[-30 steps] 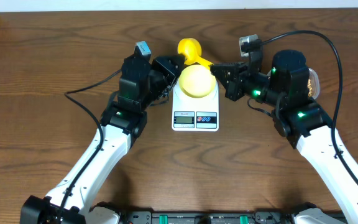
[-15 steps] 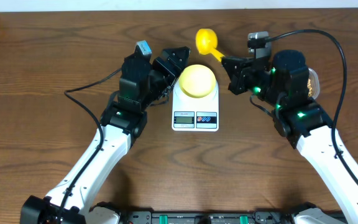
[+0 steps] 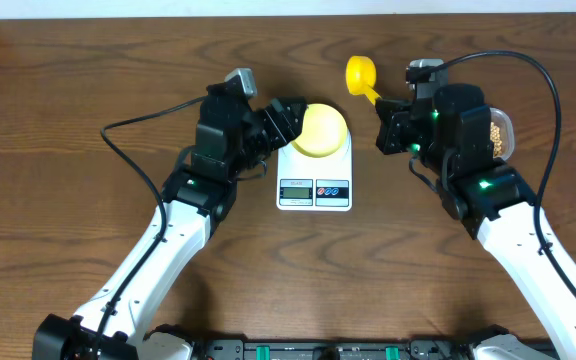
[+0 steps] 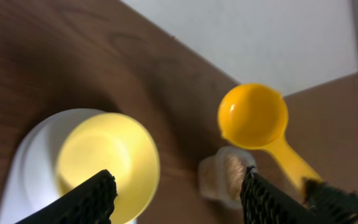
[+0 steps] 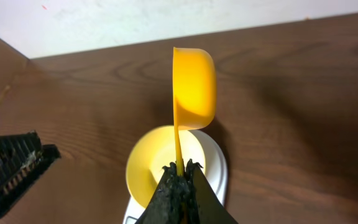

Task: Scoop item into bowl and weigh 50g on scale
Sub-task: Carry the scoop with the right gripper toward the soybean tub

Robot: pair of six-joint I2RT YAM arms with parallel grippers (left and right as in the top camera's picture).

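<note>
**Beans not yet in the bowl, scoop looking empty**

Overhead view: the beans (image 3: 496,133) are showing only as a tan patch in the clear tub (image 3: 505,128), which is sitting behind the right arm and is largely hidden by it. The bowl (image 3: 320,130) is resting on the scale (image 3: 314,190), so that placement appears done. The scale's display is too small to read. The left gripper (image 3: 290,120) is hovering well above the bowl's left edge. The right gripper (image 3: 386,118) is holding the yellow scoop (image 3: 359,72) over the table (image 3: 68,100), beyond the bowl and apart from it.

Left wrist view: the bowl (image 4: 107,165) is showing a bare yellow inside, with no beans in it. The fingers (image 4: 86,199) are standing wide apart and gripping nothing. The scoop (image 4: 253,115) cup is looking glossy and empty here. A blurred clear container with tan contents, probably the tub (image 4: 225,177), is sitting beneath it.

Right wrist view: the right gripper (image 5: 179,186) is clamping the thin handle of the scoop (image 5: 194,87), whose cup is turned on edge. The bowl (image 5: 160,155) is lying empty below it on the scale (image 5: 219,165).

By this evidence, all scooping and weighing is remaining to be done. The right arm itself is crowding the tub, and the left gripper is sitting well above the bowl, too high to nudge it.
</note>
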